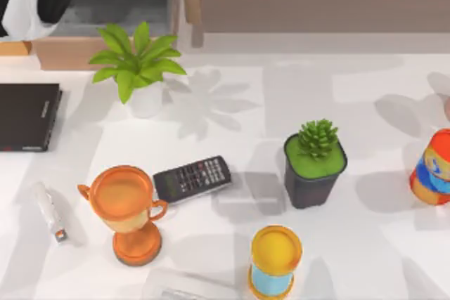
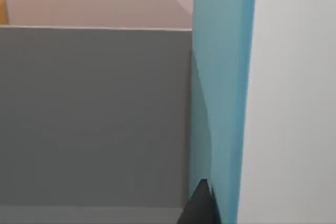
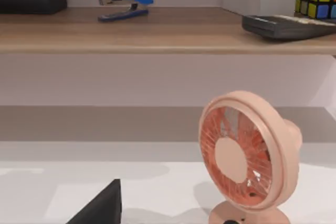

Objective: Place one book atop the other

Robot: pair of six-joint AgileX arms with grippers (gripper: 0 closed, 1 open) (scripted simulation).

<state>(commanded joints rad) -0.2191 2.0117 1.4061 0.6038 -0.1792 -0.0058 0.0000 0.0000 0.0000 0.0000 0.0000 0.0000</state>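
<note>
On the table's left edge, black book [image 1: 28, 116] bears unreadable pale lettering.

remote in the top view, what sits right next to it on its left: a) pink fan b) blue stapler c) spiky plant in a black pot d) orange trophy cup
d: the black remote lies on the white table with its left end close beside the orange trophy cup; the spiky plant in a black pot stands apart on its right.
</note>
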